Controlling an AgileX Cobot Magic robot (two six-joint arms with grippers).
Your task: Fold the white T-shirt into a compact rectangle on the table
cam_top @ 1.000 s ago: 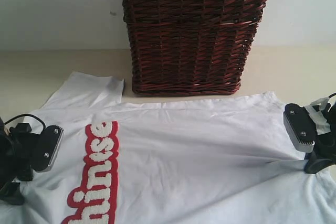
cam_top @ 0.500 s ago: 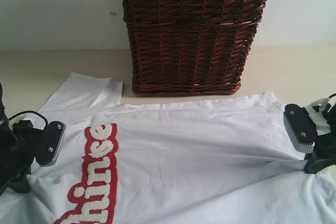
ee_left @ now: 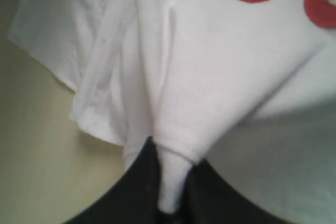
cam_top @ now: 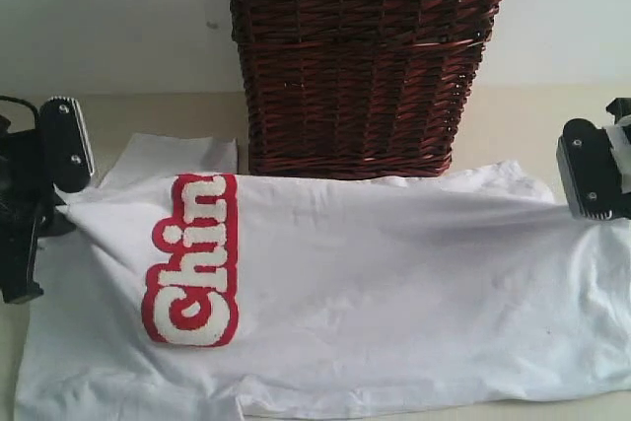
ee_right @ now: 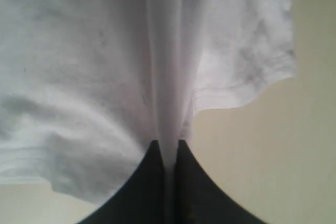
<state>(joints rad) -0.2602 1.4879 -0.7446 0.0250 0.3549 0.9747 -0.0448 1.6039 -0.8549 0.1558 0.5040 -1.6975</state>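
Note:
The white T-shirt [cam_top: 394, 283] hangs stretched between my two grippers, its lower part draped on the table [cam_top: 148, 110]. Its red-outlined lettering [cam_top: 192, 263] shows "Chin" near the left side. My left gripper [cam_top: 61, 202] [ee_left: 173, 156] is shut on a bunched fold of the shirt [ee_left: 210, 66] at its left edge. My right gripper [ee_right: 169, 148] is shut on a thin pleat of the shirt [ee_right: 105, 66] at its right edge; in the exterior view only its body shows at the right border. One sleeve [cam_top: 168, 157] lies flat on the table behind the left side.
A dark brown wicker basket [cam_top: 360, 66] stands on the table just behind the shirt's middle, its base close to the raised edge. Bare table shows to the left and right of the basket [cam_top: 552, 115].
Both grippers have risen and moved toward the basket, lifting the shirt's edge with them. The cloth now stands taut between them, and the start of the lettering has come into view.

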